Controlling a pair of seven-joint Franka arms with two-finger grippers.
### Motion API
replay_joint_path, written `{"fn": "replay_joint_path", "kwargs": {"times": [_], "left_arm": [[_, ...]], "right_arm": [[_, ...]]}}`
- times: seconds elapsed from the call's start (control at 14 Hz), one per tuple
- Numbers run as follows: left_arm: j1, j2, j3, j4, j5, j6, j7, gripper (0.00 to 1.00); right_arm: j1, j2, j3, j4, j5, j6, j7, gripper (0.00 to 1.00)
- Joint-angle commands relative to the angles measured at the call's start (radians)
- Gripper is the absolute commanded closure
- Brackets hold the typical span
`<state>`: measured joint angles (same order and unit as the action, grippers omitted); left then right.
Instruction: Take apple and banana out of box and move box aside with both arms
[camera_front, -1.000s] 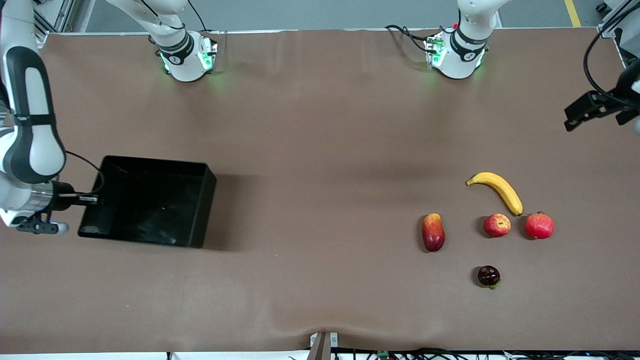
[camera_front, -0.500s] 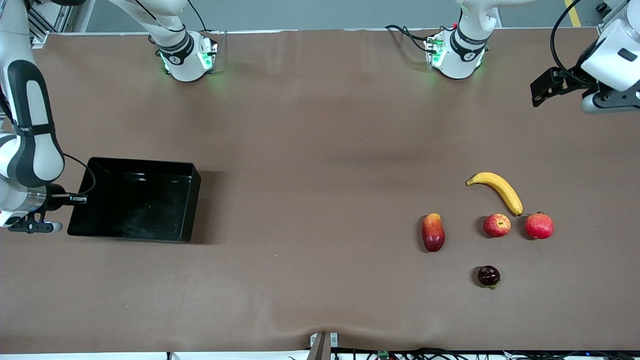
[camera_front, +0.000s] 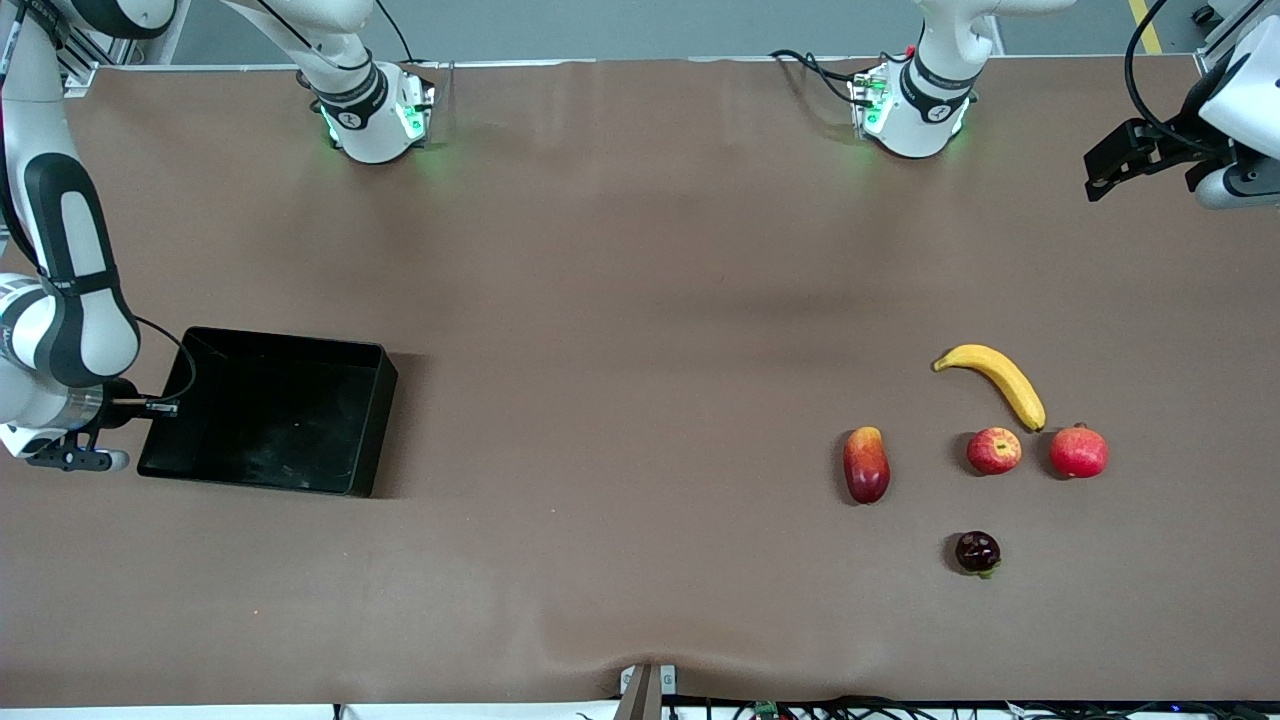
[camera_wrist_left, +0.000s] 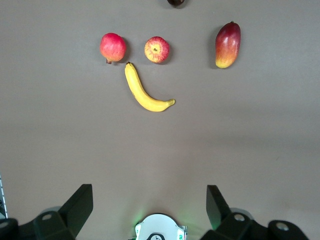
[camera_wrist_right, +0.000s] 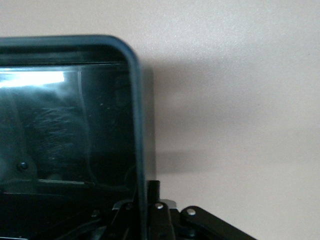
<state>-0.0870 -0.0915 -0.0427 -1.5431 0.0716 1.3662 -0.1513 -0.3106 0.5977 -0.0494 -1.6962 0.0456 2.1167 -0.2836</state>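
Observation:
The black tray (camera_front: 265, 415) lies at the right arm's end of the table. My right gripper (camera_front: 160, 405) is shut on the tray's end wall (camera_wrist_right: 137, 130), one finger on each side, in the right wrist view (camera_wrist_right: 142, 192). I cannot tell whether the tray rests on the table. The yellow banana (camera_front: 995, 380) and the red, yellow-streaked apple (camera_front: 994, 450) lie toward the left arm's end, and both show in the left wrist view: banana (camera_wrist_left: 142, 92), apple (camera_wrist_left: 157, 49). My left gripper (camera_front: 1125, 160) is open and empty, high over the table's left-arm end (camera_wrist_left: 147, 197).
An oblong red-and-yellow fruit (camera_front: 866, 464) lies beside the apple toward the table's middle. A plain red round fruit (camera_front: 1078, 452) lies beside the apple toward the left arm's end. A small dark fruit (camera_front: 977, 552) lies nearer the front camera. The arm bases (camera_front: 375, 115) stand along the table's edge.
The tray, held by my right gripper, has shifted toward the right arm's end of the table and its shadow has narrowed. My left gripper has shifted a little over the table's end.

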Motion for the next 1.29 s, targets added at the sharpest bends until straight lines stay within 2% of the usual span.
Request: {"fn": "replay_joint_path", "kwargs": {"times": [0.0, 0.36, 0.5, 0.79, 0.93, 1.21], "left_arm": [[0.012, -0.028, 0.007, -0.022, -0.055, -0.001, 0.019, 0.00], [0.035, -0.033, 0.007, -0.023, -0.085, -0.002, 0.021, 0.00], [0.035, -0.033, 0.007, -0.023, -0.088, -0.002, 0.022, 0.00], [0.038, -0.025, 0.009, -0.022, -0.089, -0.002, 0.018, 0.00], [0.036, -0.024, 0.003, -0.020, -0.089, -0.002, 0.015, 0.00], [0.036, -0.028, 0.001, -0.017, -0.102, -0.002, 0.016, 0.00]], "right_arm": [[-0.024, -0.009, 0.025, 0.010, 0.011, -0.018, -0.017, 0.00], [0.017, -0.087, 0.034, 0.088, 0.008, -0.116, -0.019, 0.00], [0.100, -0.163, 0.031, 0.107, 0.008, -0.173, 0.003, 0.00], [0.234, -0.315, 0.031, 0.099, -0.001, -0.289, 0.208, 0.00], [0.255, -0.396, 0.032, 0.095, -0.001, -0.374, 0.291, 0.00], [0.266, -0.531, 0.032, 0.092, -0.001, -0.484, 0.316, 0.00]]}}
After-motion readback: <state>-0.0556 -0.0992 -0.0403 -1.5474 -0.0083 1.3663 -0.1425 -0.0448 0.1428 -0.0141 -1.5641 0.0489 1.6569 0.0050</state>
